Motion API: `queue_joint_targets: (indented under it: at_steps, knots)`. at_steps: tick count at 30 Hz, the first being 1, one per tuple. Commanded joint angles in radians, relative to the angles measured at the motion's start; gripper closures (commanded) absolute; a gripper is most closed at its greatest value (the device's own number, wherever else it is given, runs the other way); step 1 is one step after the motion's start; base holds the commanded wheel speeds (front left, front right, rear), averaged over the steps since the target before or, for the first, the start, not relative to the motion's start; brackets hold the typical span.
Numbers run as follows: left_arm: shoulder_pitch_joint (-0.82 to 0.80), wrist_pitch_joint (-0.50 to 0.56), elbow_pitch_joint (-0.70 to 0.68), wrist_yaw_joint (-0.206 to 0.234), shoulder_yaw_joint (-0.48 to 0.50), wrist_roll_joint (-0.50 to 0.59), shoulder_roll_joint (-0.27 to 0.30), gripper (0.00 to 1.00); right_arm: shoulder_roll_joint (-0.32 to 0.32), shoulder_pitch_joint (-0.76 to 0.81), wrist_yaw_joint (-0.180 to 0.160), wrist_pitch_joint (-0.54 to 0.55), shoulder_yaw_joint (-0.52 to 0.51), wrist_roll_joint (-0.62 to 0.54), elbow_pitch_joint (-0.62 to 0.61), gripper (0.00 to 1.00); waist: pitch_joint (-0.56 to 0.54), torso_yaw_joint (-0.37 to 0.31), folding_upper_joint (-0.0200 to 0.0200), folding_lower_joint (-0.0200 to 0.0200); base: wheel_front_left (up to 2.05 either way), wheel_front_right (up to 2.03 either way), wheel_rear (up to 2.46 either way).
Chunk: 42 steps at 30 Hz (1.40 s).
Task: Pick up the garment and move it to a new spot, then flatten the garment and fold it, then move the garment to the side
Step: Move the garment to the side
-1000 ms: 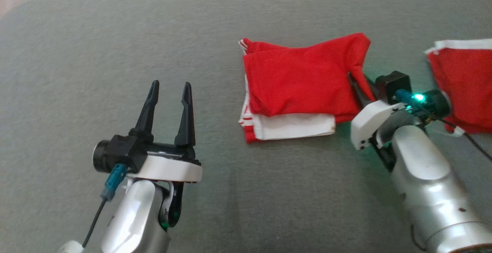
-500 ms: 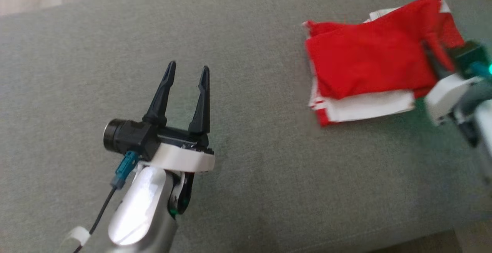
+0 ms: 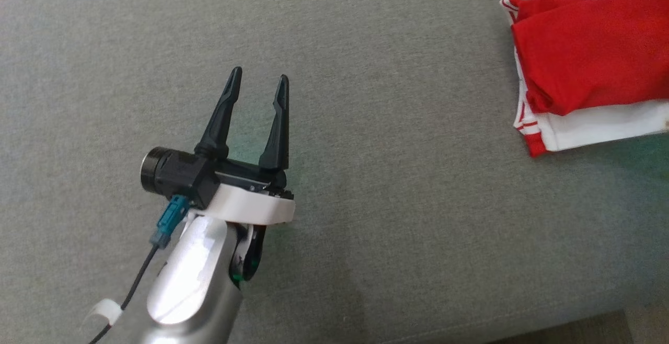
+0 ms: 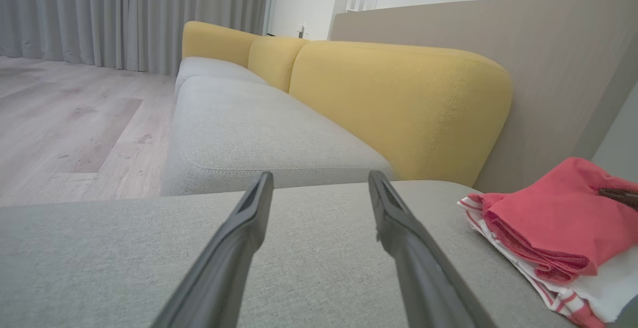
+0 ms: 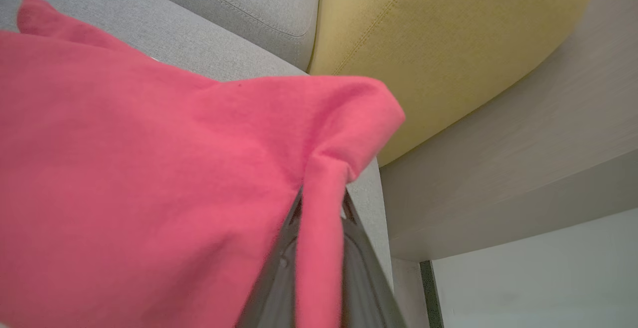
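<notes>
Right wrist view: right pincer (image 5: 321,197) pinches garment (image 5: 149,168), yellow cushion (image 5: 438,44) beyond; left pincer (image 3: 260,75) gapes.

Garment (image 3: 590,56) on sofa seat (image 3: 392,124)

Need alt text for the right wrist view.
A fold of the red garment is pinched in the shut right hand, the cloth spreading over the view's left half. Behind it lie a grey sofa seat and a yellow back cushion.

Folded red garment (image 3: 590,56) with white striped trim, layers stacked, lying on grey sofa seat (image 3: 366,98)
</notes>
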Motion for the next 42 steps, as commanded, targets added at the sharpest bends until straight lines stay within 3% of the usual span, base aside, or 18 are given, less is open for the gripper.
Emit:
queue_joint_targets:
  at_steps: [1, 9, 10, 11, 22, 29, 35, 42]
  knots:
    - [-0.036, -0.005, -0.030, 0.000, 0.035, -0.001, 0.010, 0.00, -0.043, -0.001, -0.001, -0.001, -0.016, -0.007, -0.012, 1.00, 0.012, 0.012, 0.0000, 0.0000, 0.00, 0.00, 0.00]
    - [-0.038, -0.005, -0.024, -0.009, 0.045, 0.004, 0.010, 0.00, -0.032, 0.000, -0.001, 0.024, -0.074, -0.029, 0.039, 1.00, 0.017, 0.026, 0.0000, 0.0000, 0.00, 0.00, 0.00]
    - [-0.039, -0.005, -0.022, -0.010, 0.047, 0.004, 0.010, 0.00, -0.028, -0.001, -0.001, 0.026, -0.083, -0.030, 0.046, 0.69, 0.017, 0.027, 0.0000, 0.0000, 0.00, 0.00, 0.00]
    - [-0.039, -0.005, -0.021, -0.010, 0.049, 0.004, 0.010, 0.00, -0.023, -0.003, -0.001, 0.021, -0.096, -0.029, 0.051, 0.00, 0.015, 0.027, 0.0000, 0.0000, 0.00, 0.00, 0.00]
    - [-0.021, -0.005, -0.018, -0.003, 0.100, -0.010, 0.010, 0.00, 0.027, -0.045, -0.001, 0.000, -0.137, -0.064, 0.022, 0.00, -0.056, 0.019, 0.0000, 0.0000, 0.00, 0.00, 0.00]
    - [0.016, -0.005, -0.015, 0.007, 0.137, -0.012, 0.010, 0.00, 0.103, -0.053, -0.001, -0.015, -0.147, -0.044, -0.065, 0.00, -0.139, 0.037, 0.0000, 0.0000, 0.00, 0.00, 0.00]
    - [0.071, -0.005, -0.009, 0.019, 0.174, -0.012, 0.010, 0.00, 0.207, -0.030, -0.001, -0.022, -0.173, -0.004, -0.203, 0.00, -0.213, 0.064, 0.0000, 0.0000, 0.00, 0.00, 0.00]
    - [0.139, -0.005, -0.006, 0.031, 0.207, -0.017, 0.010, 0.00, 0.380, 0.081, -0.001, -0.033, -0.224, 0.026, -0.373, 0.00, -0.266, 0.097, 0.0000, 0.0000, 0.00, 0.00, 0.00]
